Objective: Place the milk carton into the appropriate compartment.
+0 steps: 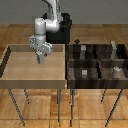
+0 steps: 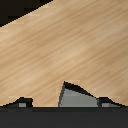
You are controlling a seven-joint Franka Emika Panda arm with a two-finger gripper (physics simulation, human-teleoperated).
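My gripper (image 1: 41, 60) hangs low inside the light wooden bin (image 1: 15, 75) on the exterior view's left, near its far right part. In the wrist view the milk carton (image 2: 76, 97), a pale grey box with a peaked top, stands between my two fingertips (image 2: 21, 103), nearer the other one. The fingers stand wide apart and the left one is clear of the carton, so my gripper (image 2: 63, 102) is open around it. In the exterior view the carton shows below my hand.
A dark bin (image 1: 98, 85) with dividers stands on the exterior view's right, split into several compartments with small grey blocks (image 1: 84, 73) in them. The robot's base (image 1: 59, 27) is behind the two bins. Both bins stand on thin legs.
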